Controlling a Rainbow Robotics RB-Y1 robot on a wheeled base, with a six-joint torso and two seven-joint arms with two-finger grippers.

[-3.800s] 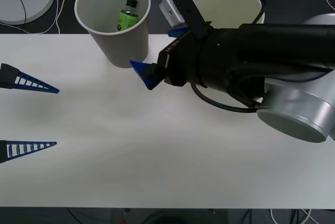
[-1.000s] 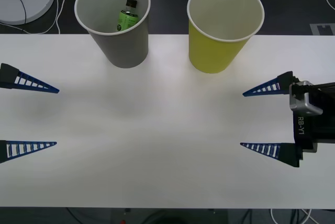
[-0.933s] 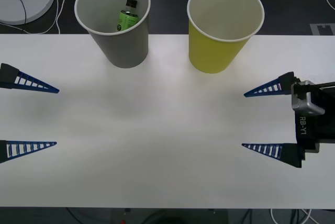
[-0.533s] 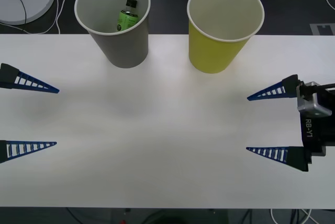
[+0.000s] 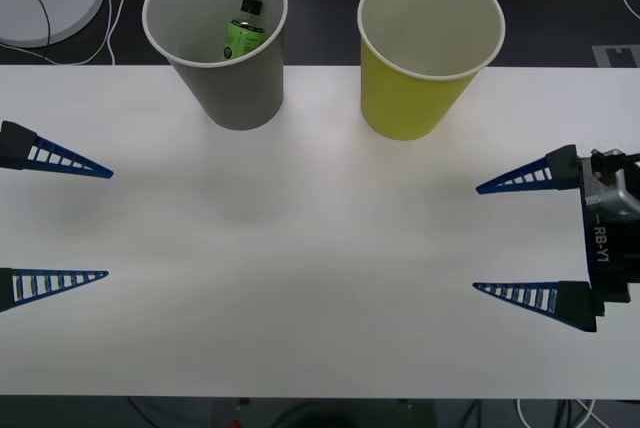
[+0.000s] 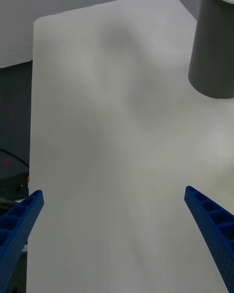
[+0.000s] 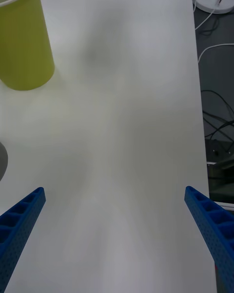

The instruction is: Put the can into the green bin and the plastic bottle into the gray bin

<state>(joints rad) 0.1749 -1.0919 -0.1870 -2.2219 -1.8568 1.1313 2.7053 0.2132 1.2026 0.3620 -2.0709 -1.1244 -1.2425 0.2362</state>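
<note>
White table [image 5: 320, 278] carries both cups at its far edge; the plastic bottle [image 5: 241, 29] is seen inside the gray bin [image 5: 225, 68]. The green bin [image 5: 425, 58] appears empty, and no can is visible. The left gripper [image 5: 60, 218] and the right gripper [image 5: 510, 238] are held spread and empty at opposite side edges. Either light cup could be tipped by a careless reach.

plastic bottle [image 5: 241, 31] in gray bin [image 5: 216, 40] (table's far left), green bin [image 5: 430, 48] to its R

Both cups look like matt paper, the gray bin [image 5: 225, 78] and the green bin [image 5: 415, 88], with rolled white rims. The table [image 5: 300, 248] is smooth matt white; the plastic bottle [image 5: 242, 30] is glossy.
</note>
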